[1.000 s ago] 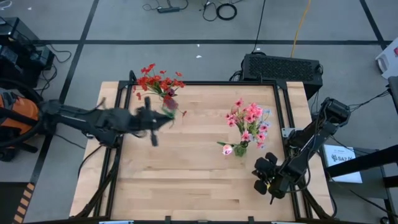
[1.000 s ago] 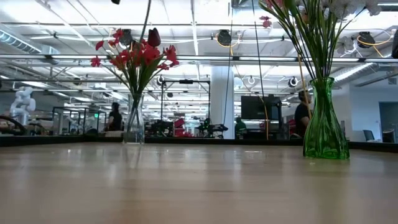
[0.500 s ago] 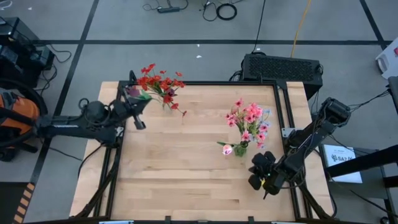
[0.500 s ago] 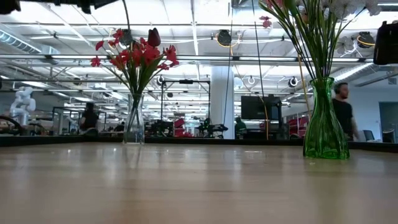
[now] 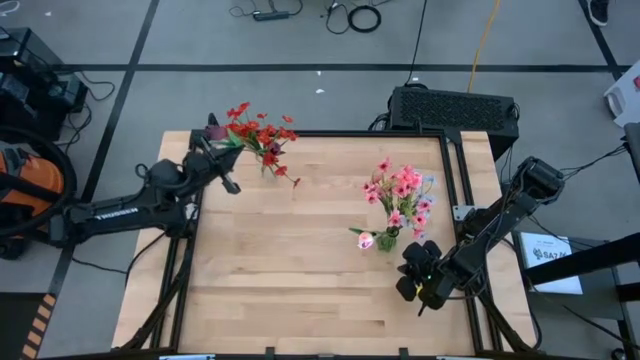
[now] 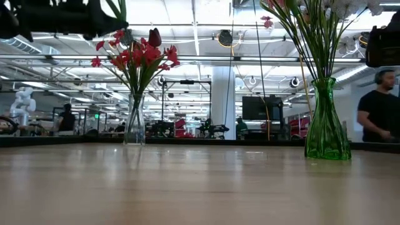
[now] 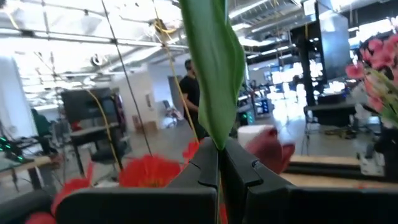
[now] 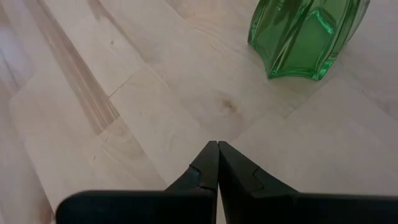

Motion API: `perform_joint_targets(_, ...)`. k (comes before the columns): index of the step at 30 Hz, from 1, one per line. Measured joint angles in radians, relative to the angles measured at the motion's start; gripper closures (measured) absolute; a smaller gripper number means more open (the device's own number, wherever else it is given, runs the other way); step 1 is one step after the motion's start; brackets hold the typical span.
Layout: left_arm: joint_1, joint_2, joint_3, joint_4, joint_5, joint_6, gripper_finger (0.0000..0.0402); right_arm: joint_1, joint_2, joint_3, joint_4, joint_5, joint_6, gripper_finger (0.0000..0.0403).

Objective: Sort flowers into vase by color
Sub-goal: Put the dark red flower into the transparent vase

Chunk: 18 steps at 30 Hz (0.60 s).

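My left gripper (image 5: 219, 152) hovers at the table's far left corner, shut on a flower with a dark red head (image 5: 213, 131) and a broad green leaf (image 7: 214, 74). Beside it, red flowers (image 5: 258, 135) stand in a clear vase (image 6: 134, 128), a dark red tulip (image 6: 154, 37) among them. Pink blossoms (image 5: 400, 190) stand in a green vase (image 6: 326, 122) at the right. My right gripper (image 5: 410, 282) is shut and holds nothing, just above the wood on the near side of the green vase (image 8: 305, 34). My left gripper pinches the flower between its two fingertips (image 7: 205, 163) at the base of the green leaf (image 7: 217, 134), where leaf and stem meet. The leaf stands up past the fingers and the dark red head (image 7: 267, 149) shows just beyond them. The flower is lifted clear of the table.
The table's black frame (image 5: 330, 133) runs along the far edge, and a black box (image 5: 455, 108) sits behind it. Bare wood (image 5: 290, 270) lies between the two vases and toward the near edge. A person (image 6: 378, 112) stands in the room beyond.
My left gripper has carried the flower from the table's left middle toward the far left corner, beside the red bunch. My right gripper has drifted a little toward the far side and left. A person has walked across the room behind.
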Motion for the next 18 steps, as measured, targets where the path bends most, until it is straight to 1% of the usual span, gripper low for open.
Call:
perform_joint_targets(5, 0.084, 0.007, -0.045, -0.003, 0.097, -0.077, 0.0401, -0.003, 0.0, 0.0, -0.001, 0.001, 0.0, 0.0403)
perform_joint_targets(8, 0.121, 0.024, -0.067, -0.002, 0.145, -0.095, 0.0401, -0.003, 0.0, 0.0, -0.001, 0.001, 0.0, 0.0403)
perform_joint_targets(13, 0.168, 0.062, -0.113, -0.003, 0.18, -0.159, 0.0401, -0.003, 0.0, 0.0, -0.001, 0.001, 0.0, 0.0403)
perform_joint_targets(18, 0.193, 0.097, -0.142, 0.0, 0.185, -0.162, 0.0399, -0.003, 0.0, 0.0, -0.001, 0.001, -0.001, 0.0403)
